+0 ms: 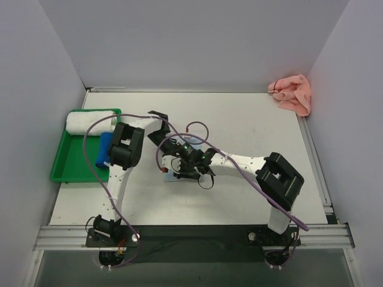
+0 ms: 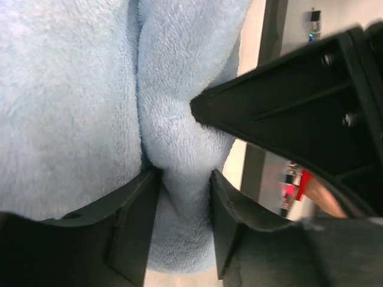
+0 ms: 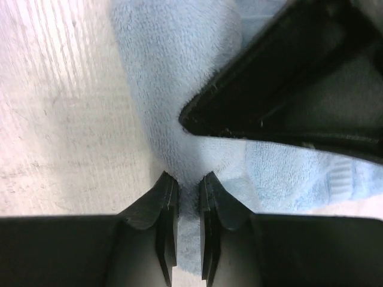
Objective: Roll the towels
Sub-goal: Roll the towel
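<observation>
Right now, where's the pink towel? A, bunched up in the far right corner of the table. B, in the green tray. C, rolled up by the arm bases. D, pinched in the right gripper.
A: the pink towel lies crumpled in the far right corner of the table, away from the green tray; the right gripper pinches the light blue towel instead.

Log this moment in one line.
left pincer: letting go of light blue towel | right pincer: pinching same towel | pink towel: crumpled, far right corner
</observation>
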Controlling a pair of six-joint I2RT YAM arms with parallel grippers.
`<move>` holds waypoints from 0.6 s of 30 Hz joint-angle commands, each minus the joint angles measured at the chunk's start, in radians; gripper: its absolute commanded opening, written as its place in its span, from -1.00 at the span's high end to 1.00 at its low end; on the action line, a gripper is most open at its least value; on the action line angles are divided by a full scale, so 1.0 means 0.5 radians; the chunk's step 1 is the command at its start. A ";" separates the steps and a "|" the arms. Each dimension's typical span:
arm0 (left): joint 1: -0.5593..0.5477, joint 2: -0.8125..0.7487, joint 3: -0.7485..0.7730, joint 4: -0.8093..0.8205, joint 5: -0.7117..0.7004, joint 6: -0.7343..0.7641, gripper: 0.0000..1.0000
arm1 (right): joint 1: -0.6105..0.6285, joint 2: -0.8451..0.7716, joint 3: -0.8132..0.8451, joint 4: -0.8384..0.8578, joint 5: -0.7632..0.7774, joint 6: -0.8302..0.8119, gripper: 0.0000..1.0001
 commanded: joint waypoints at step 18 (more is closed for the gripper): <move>1.134 -1.208 -0.166 0.245 0.144 0.101 -0.22 | -0.564 0.701 0.853 -1.430 -1.814 0.181 1.00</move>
